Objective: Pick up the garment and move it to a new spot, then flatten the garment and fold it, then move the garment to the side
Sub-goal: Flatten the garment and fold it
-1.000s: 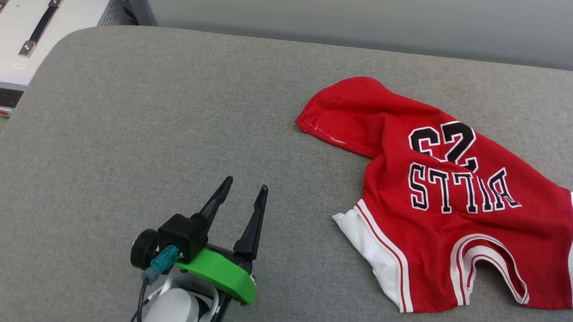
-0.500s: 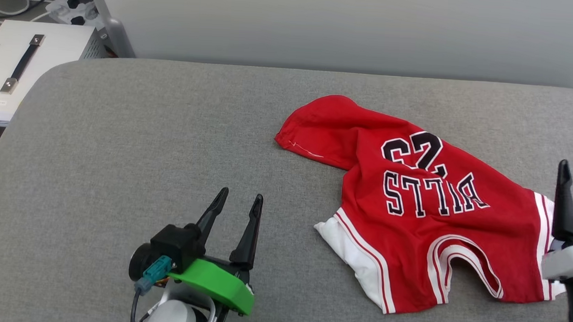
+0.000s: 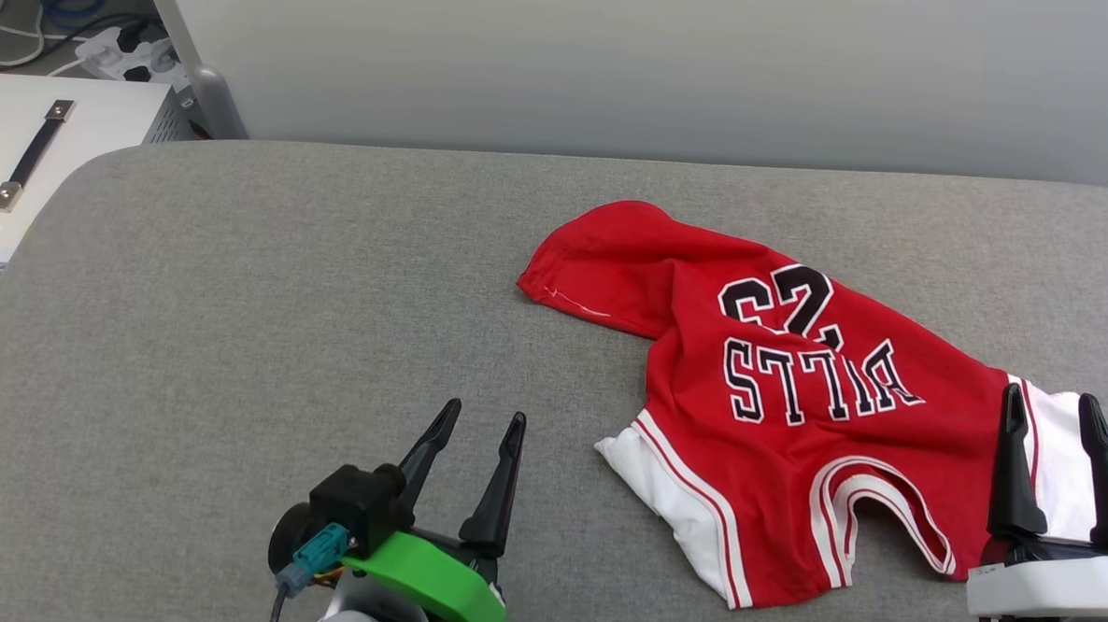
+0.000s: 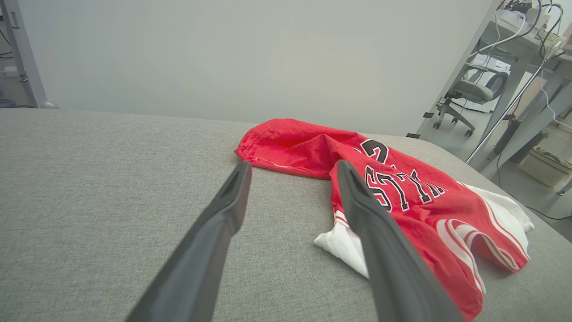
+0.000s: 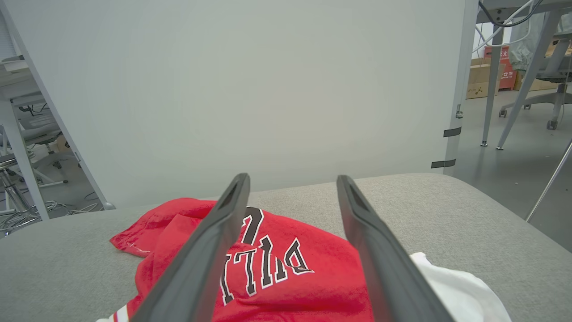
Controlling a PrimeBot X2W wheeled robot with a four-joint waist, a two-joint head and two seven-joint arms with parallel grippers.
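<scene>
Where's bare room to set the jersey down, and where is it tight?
Widest free patch: grey surface left of the garment, far edge down to the left pincer. A narrower strip lies between garment and wall. Tight at right, where the right pincer stands over the white sleeve.

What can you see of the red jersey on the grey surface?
The jersey is red knit-looking fabric with white short sleeves, red-and-white striped trim and black, white-outlined "BULLS" and "23", upside down in the head view. It lies crumpled, chest up, collar toward the robot, on the grey fabric surface. Nothing grips it.
</scene>
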